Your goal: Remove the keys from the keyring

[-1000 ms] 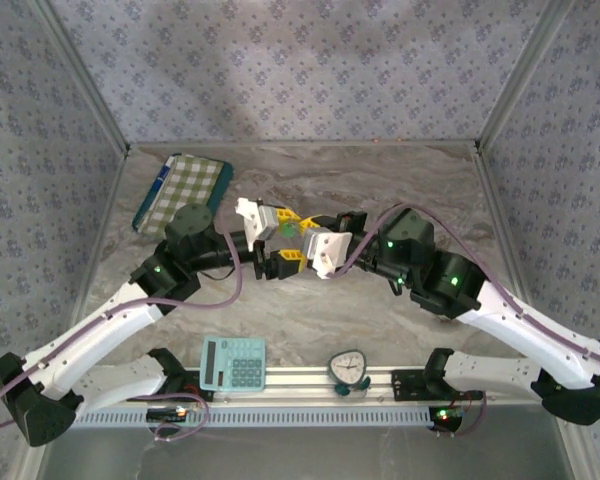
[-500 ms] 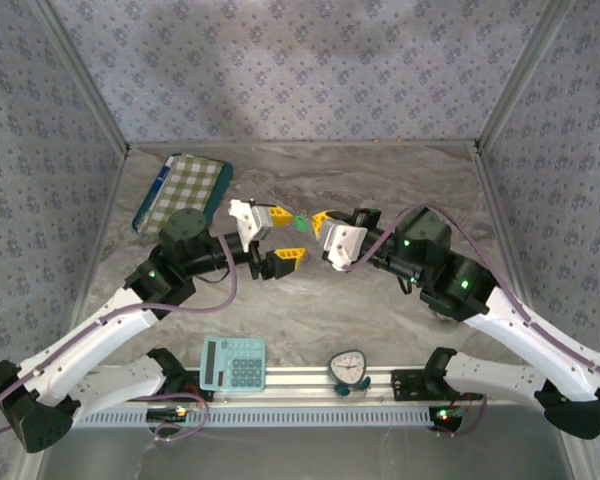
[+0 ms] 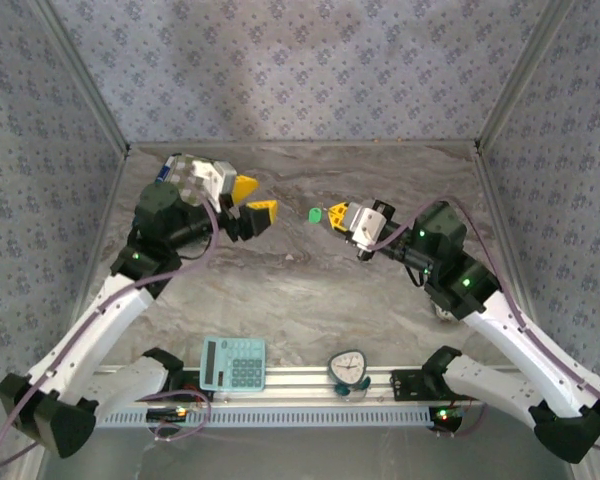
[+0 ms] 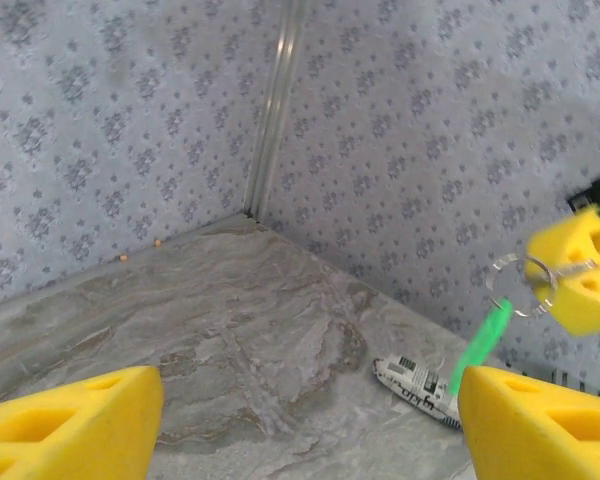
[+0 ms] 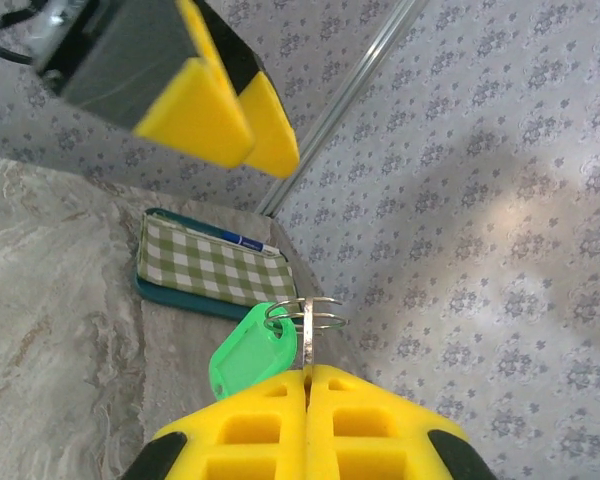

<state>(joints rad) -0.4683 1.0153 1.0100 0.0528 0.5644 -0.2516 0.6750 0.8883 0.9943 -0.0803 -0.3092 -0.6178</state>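
Right hand [image 5: 307, 385] clamped on keyring [image 5: 306, 313], green key [image 5: 248, 358] dangling (tag-like); left hand [image 3: 253, 199] open, well left of keyring.

Keys [image 5: 250, 362], a small bright-green flat tag, dangling tilted from silver keyring [image 5: 306, 312], ring pinched by right fingers [image 5: 235, 430]

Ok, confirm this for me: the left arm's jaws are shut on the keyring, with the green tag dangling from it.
Wrong arm. The right arm's jaws are shut on the keyring, with the green tag dangling from it. The right wrist view shows this close up. The left arm's jaws stand open.
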